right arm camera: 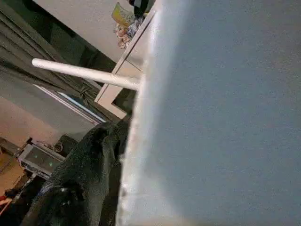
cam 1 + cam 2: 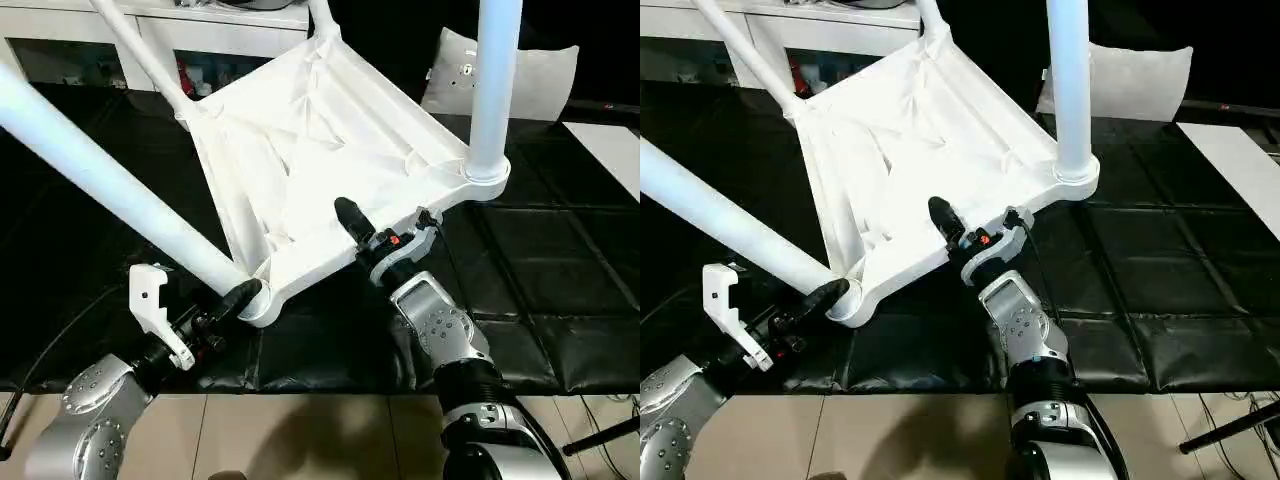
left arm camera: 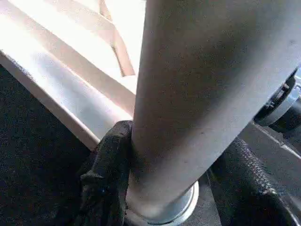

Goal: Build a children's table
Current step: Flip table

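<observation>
You have the children's table (image 2: 320, 150) upside down and tilted over the black-covered surface (image 2: 560, 290), its ribbed underside facing up toward you and its near edge just above the surface's front edge. All four legs are seated in the corner sockets. The near-left leg (image 2: 100, 170) slants up toward the upper left, the near-right leg (image 2: 495, 80) rises nearly straight, and the two far legs climb away at the back.

Your left tool (image 2: 238, 298) sits at the near-left corner socket, and in the left wrist view its black fingers (image 3: 106, 174) are clamped on either side of the base of the near-left leg (image 3: 207, 94), pressed against the plastic just above the socket ring.

Your right tool (image 2: 380, 232) is at the middle of the top's near edge. One black finger (image 2: 350, 217) lies on top of the ribbed underside, and the white rim runs between the fingers, so the tool grips the top's edge. In the right wrist view the dark finger (image 1: 89, 174) lies against the white panel (image 1: 221, 117).

A white pillow (image 2: 500, 75) rests at the surface's far right, behind the near-right leg
</observation>
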